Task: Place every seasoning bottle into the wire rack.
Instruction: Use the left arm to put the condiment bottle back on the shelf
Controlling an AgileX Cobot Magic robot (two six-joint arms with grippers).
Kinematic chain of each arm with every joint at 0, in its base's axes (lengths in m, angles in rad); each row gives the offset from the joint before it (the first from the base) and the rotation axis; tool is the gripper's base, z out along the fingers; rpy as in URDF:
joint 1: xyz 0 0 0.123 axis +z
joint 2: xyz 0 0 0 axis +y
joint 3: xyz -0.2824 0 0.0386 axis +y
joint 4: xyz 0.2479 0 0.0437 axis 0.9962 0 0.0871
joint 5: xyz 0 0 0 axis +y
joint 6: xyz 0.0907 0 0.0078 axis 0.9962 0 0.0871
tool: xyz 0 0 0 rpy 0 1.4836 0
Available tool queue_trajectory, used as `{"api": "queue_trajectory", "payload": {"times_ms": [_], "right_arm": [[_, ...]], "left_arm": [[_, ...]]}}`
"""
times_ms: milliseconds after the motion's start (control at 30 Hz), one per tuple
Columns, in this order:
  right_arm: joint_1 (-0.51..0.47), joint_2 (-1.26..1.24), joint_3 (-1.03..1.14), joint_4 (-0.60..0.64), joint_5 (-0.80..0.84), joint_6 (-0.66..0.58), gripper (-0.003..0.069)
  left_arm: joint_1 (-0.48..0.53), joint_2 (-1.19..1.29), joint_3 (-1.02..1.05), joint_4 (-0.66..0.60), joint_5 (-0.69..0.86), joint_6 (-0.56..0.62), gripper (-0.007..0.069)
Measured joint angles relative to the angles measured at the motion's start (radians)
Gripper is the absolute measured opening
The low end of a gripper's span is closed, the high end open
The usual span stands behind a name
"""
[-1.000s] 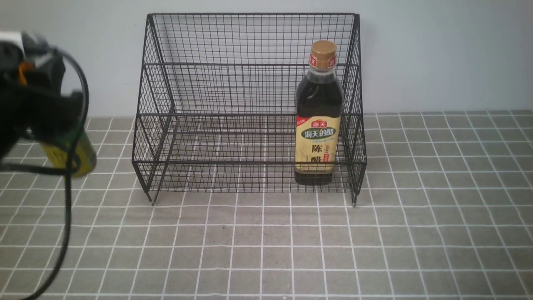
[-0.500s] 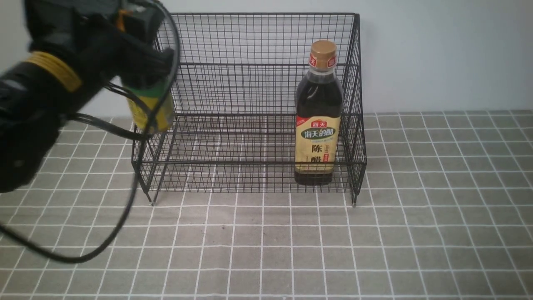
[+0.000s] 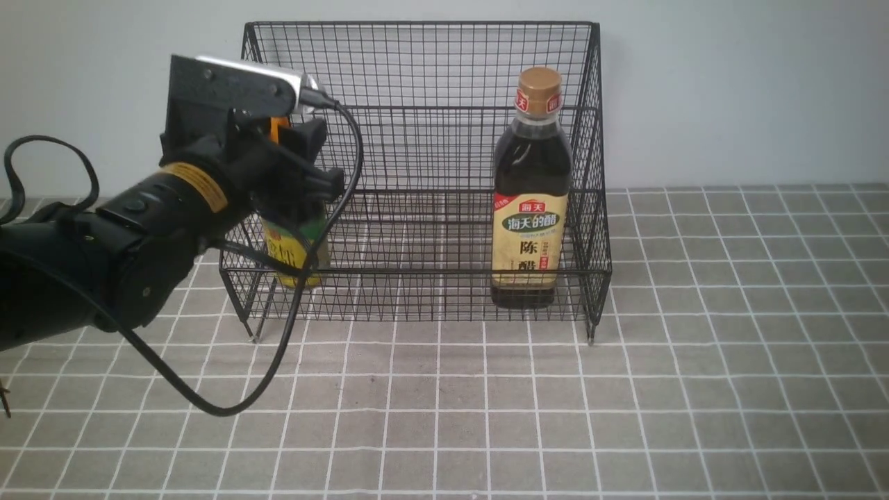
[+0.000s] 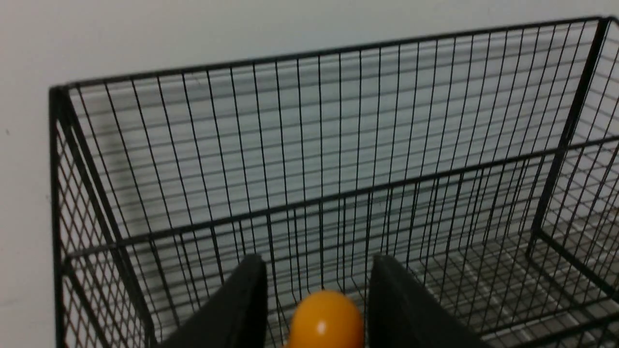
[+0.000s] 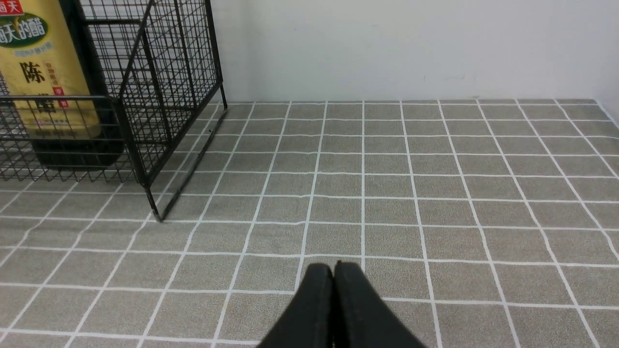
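Wire rack: black mesh, stepped, standing at twelve o'clock on the tiled surface, open top, back panel against the wall.

Tall bottle: tan cap, beige label. Upright on the lower tier at the rack's three o'clock end, cap pointing straight up, long axis vertical. Judged placed; this half of the task is done.

Left gripper: fingers partly open, closed on the neck of the short bottle just below its cap, at the rack's nine o'clock end.

Short bottle: yellow-green label, orange cap showing between the fingers. Long axis near vertical, cap up, base low behind the front rail; whether it rests on the tier cannot be told. Remaining, by judgement: set down, release, withdraw.

Right gripper: fingers pressed together, holding nothing, well above the tiles, out in front of the rack and to its right, well apart from it.
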Motion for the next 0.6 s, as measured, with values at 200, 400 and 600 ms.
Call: {"api": "queue_trajectory", "payload": {"times_ms": [200,400,600], "right_arm": [[0.0,0.0,0.0,0.0,0.0,0.0,-0.0014],[0.0,0.0,0.0,0.0,0.0,0.0,-0.0014],[0.0,0.0,0.0,0.0,0.0,0.0,-0.0014]], "left_arm": [[0.0,0.014,-0.002,-0.002,0.091,-0.043,0.0248],[0.0,0.019,-0.01,-0.006,0.141,-0.05,0.0311],[-0.001,-0.022,-0.01,-0.006,0.183,-0.05,0.049]]}}
